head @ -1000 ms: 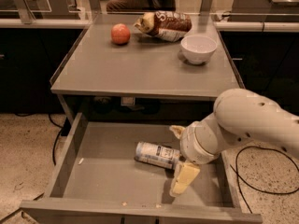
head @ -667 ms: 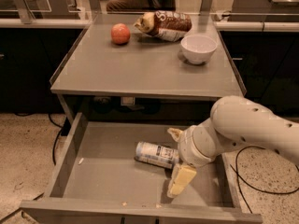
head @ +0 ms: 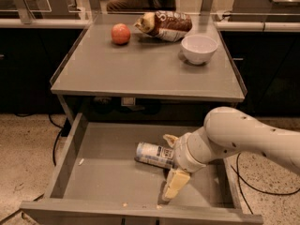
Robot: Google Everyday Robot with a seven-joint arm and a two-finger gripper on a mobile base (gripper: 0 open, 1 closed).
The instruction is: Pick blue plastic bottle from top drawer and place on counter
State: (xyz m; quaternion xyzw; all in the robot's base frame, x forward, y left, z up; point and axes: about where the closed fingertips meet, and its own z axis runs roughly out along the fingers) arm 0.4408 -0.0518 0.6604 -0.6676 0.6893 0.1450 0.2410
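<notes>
Since the earlier frames the arm has edged left over the top drawer point(head: 105, 184); the blue plastic bottle point(head: 153, 154) has not shifted.

Camera view: the bottle lies on its side on the drawer floor, right of the drawer's middle. The tool point(head: 167, 166) sits low in the drawer's right half with its fingers spread apart, one on either side of the bottle's right end; contact cannot be confirmed. The tabletop point(head: 140, 67), above and behind the drawer, carries an apple point(head: 121, 33), a brown snack bag point(head: 164, 26) and a white bowl point(head: 199, 48).
</notes>
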